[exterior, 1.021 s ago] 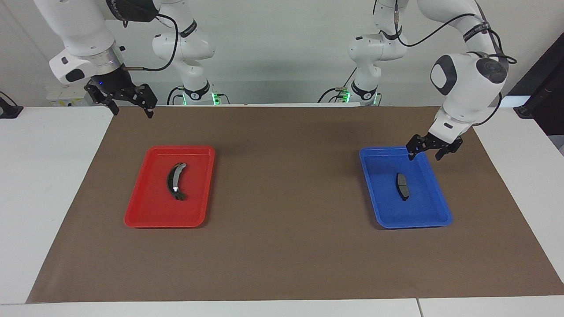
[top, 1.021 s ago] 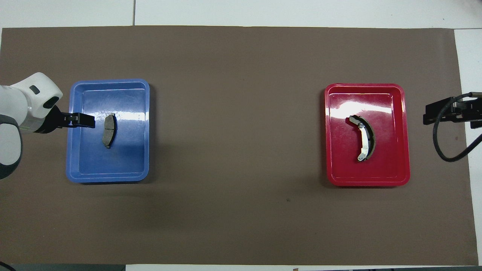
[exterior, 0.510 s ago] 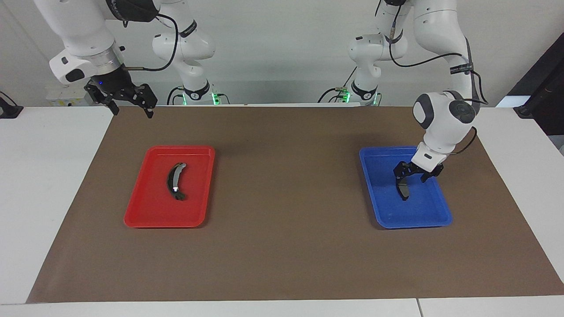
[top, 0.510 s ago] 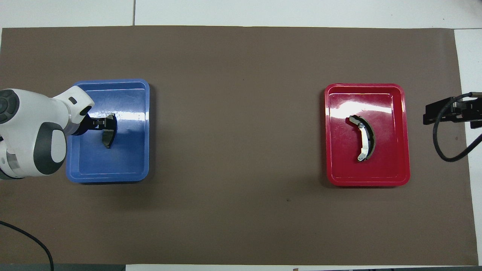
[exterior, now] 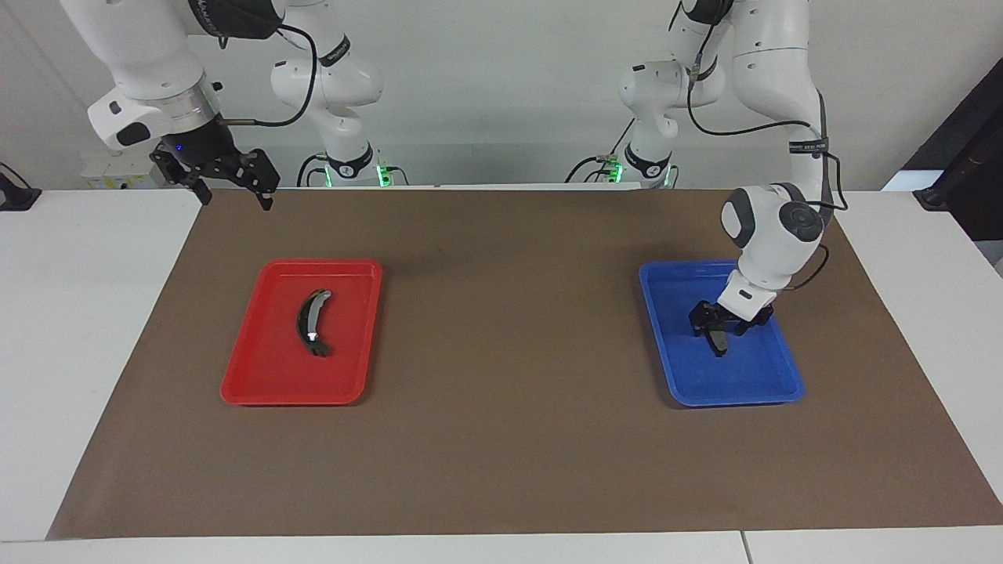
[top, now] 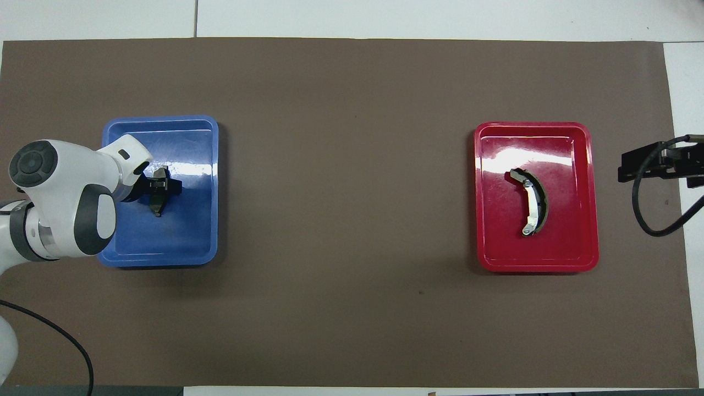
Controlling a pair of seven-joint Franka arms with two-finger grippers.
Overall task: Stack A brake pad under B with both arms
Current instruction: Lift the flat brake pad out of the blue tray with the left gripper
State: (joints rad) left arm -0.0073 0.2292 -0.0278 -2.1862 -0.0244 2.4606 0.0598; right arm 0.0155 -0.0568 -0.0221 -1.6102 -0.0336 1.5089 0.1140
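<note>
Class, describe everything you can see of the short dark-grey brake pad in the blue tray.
The brake pad is a small, flat, slightly curved piece, matte dark grey. It lies flat on the floor of the blue tray, lengthwise running nearer-to-farther from the robots. The left gripper has come down over its farther end; whether the jaws grip it cannot be told.

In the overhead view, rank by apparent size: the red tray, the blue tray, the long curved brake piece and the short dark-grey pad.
1-2. Red plastic tray and blue plastic tray: look alike, no ranking.
3. Long curved black brake piece with silver band.
4. Short flat dark-grey brake pad, partly covered by the left gripper.
</note>
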